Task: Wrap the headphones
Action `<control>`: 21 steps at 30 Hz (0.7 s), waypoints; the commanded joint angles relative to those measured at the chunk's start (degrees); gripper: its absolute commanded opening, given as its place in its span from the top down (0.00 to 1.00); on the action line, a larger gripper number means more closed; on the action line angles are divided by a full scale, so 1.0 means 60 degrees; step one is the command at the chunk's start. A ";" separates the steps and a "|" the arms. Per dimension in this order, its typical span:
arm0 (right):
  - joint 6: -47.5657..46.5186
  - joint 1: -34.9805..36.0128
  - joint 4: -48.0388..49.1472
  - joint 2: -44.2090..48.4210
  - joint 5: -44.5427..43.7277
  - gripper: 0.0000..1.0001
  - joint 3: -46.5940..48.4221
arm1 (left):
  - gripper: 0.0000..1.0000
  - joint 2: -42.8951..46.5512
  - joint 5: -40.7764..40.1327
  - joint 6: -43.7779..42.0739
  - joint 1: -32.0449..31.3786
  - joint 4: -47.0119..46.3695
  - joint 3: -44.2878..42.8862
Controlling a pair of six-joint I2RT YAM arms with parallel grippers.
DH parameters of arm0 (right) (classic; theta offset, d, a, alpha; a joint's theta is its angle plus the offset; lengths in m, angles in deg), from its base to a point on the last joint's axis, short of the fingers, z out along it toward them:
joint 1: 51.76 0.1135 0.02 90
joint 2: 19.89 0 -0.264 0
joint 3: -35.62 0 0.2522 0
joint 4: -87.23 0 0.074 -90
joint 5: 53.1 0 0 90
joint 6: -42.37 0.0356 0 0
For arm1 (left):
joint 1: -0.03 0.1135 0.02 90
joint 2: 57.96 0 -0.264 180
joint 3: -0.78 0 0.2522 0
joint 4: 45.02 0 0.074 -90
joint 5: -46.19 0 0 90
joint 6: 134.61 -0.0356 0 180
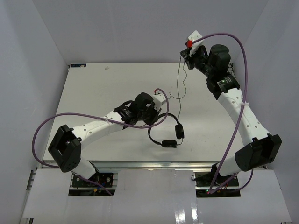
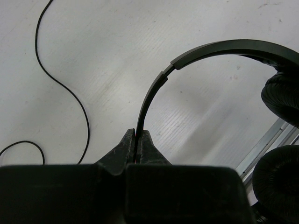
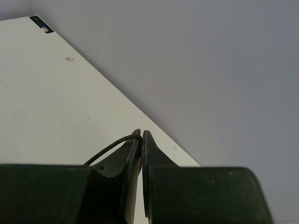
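The black headphones (image 1: 169,133) hang over the table's front middle, two round earcups to the right of the arched headband (image 2: 196,52). My left gripper (image 1: 161,103) is shut on the headband's middle; in the left wrist view (image 2: 137,135) the band rises from between the closed fingers, with the earcups (image 2: 282,95) at the right. The thin black cord (image 1: 179,84) runs from near the headphones up to my right gripper (image 1: 183,54), raised at the back right. In the right wrist view that gripper (image 3: 141,134) is shut on the cord (image 3: 112,144), which loops out over the left finger.
Purple robot cables (image 1: 243,100) arc along both arms. White walls enclose the table (image 1: 93,93) on the left, back and right. The metal front rail (image 2: 266,144) lies just beyond the earcups. A slack loop of cord (image 2: 60,84) lies on the table behind my left gripper.
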 commanded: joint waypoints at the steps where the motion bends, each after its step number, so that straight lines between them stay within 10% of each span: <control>1: 0.0268 0.0020 0.0854 -0.0239 0.0032 0.92 0.0026 | 1.00 0.0056 0.0825 -0.0057 -0.0143 -0.0264 -0.0569; 21: -0.0194 -0.0139 0.1370 -0.0957 -0.1221 0.92 -0.1171 | 1.00 0.2716 0.0994 0.0629 -0.0495 0.0103 -0.0753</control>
